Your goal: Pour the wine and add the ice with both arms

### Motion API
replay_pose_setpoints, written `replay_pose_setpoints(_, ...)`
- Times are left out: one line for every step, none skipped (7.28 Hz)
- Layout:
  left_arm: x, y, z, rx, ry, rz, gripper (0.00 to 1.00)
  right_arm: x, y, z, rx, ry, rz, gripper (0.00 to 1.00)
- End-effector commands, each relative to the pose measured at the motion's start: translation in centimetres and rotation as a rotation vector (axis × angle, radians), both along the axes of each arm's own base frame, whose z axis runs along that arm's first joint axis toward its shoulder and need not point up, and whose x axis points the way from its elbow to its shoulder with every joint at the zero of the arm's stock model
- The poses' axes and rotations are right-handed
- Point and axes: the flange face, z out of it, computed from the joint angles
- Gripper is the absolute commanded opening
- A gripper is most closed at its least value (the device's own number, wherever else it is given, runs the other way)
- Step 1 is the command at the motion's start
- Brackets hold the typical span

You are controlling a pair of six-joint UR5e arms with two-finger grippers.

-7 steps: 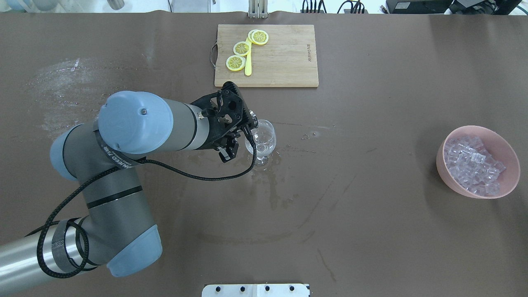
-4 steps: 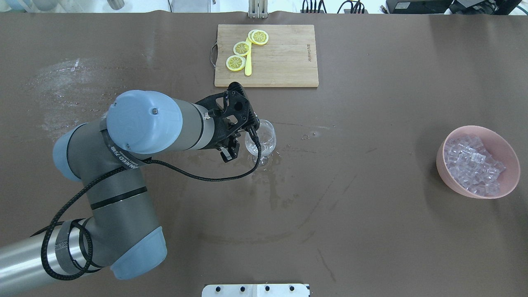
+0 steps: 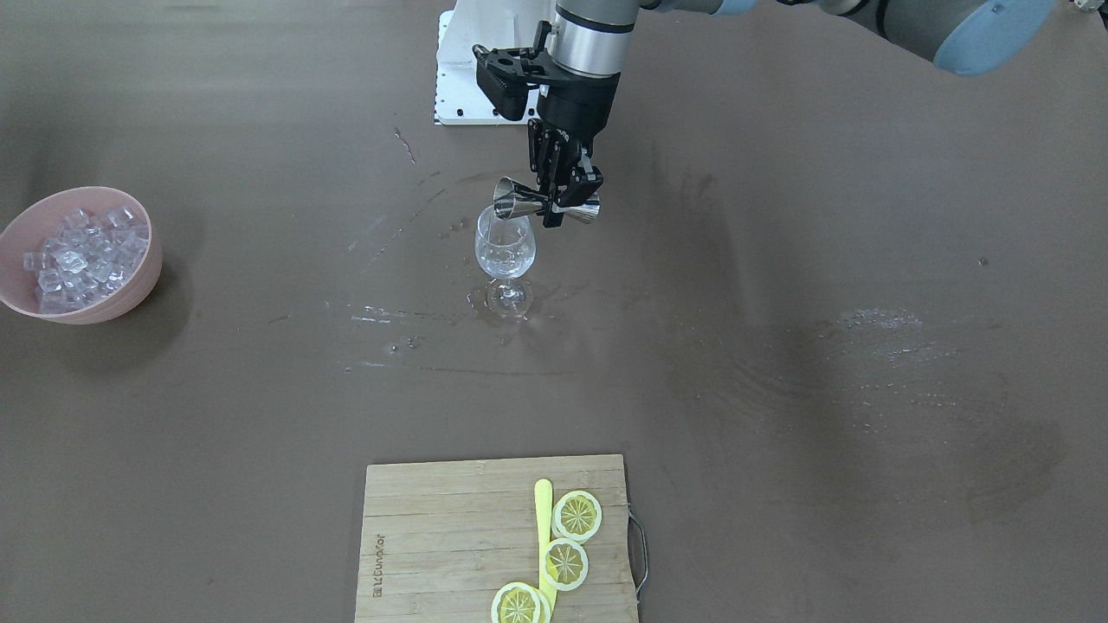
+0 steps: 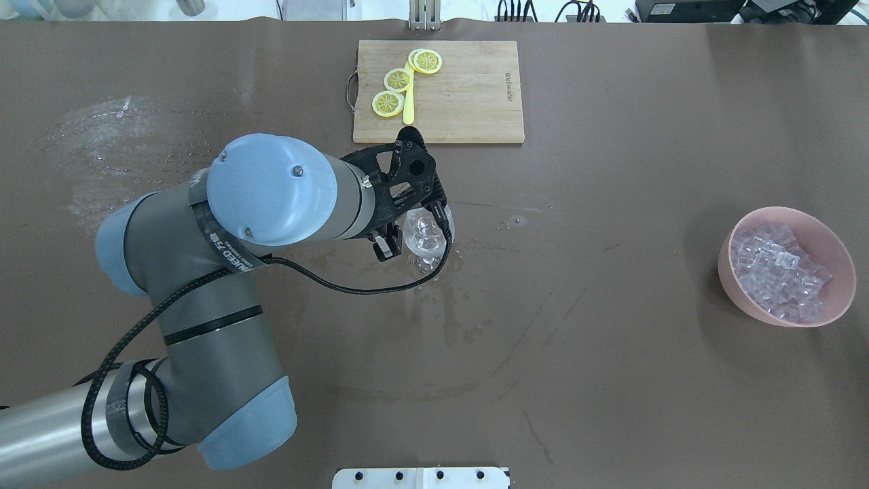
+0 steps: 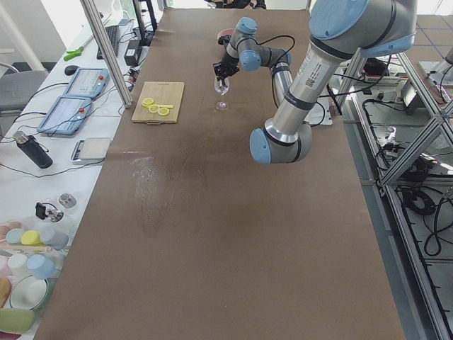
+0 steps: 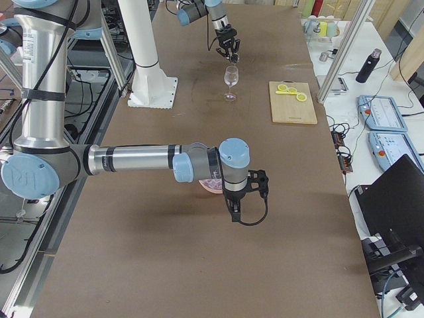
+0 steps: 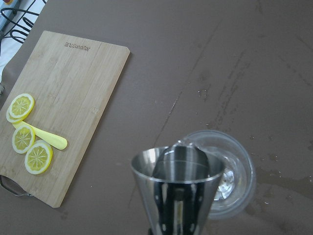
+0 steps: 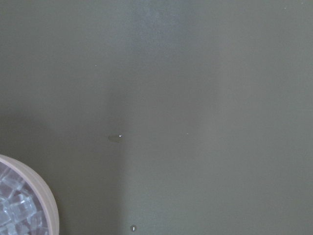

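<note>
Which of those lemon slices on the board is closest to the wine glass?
The lemon slice at the end of the row, by the edge of the cutting board that faces the wine glass; the others lie farther back.

We see the steel jigger (image 3: 518, 202), clamped in the left gripper (image 3: 567, 195), tipped sideways above the upright clear wine glass (image 3: 505, 247) at centre frame; ice cubes (image 3: 82, 251) heap in the pink bowl (image 3: 130, 298) at left.

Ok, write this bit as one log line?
left jaws: shut on jigger | jigger: tipped over wine glass | ice: in pink bowl
</note>
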Motion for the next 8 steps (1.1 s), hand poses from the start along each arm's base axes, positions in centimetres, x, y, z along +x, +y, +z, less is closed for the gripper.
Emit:
replay_pose_setpoints(-0.1, 0.0, 0.2, -0.004, -0.028, -0.01, 0.0, 0.0, 0.0, 0.0, 0.0, 0.0, 0.0, 1.0)
replay_pose_setpoints(-0.9, 0.4, -0.2, 0.02, -0.065, -0.019, 0.0, 0.0, 0.0, 0.1, -0.002, 0.0, 0.0, 1.0)
replay_pose_setpoints(-1.7, 1.0, -0.4, 0.015, -0.083, -0.016, 0.0, 0.0, 0.0, 0.1, -0.002, 0.0, 0.0, 1.0)
replay_pose_setpoints(-1.7, 1.1, -0.4, 0.015, -0.09, -0.016, 0.0, 0.0, 0.0, 0.1, -0.002, 0.0, 0.0, 1.0)
replay_pose_setpoints(-1.4, 1.4, -0.2, 0.022, -0.112, -0.029, 0.0, 0.0, 0.0, 0.1, -0.002, 0.0, 0.0, 1.0)
replay_pose_setpoints(-1.1, 1.6, -0.2, 0.02, -0.13, -0.03, 0.0, 0.0, 0.1, 0.1, -0.003, 0.0, 0.0, 1.0)
replay_pose_setpoints(-0.9, 1.8, -0.1, 0.025, -0.143, -0.036, 0.0, 0.0, 0.1, 0.1, -0.003, 0.0, 0.0, 1.0)
replay_pose_setpoints(-0.3, 2.3, -0.5, 0.03, -0.173, -0.042, 0.0, 0.0, 0.1, 0.2, -0.005, 0.0, 0.0, 1.0)
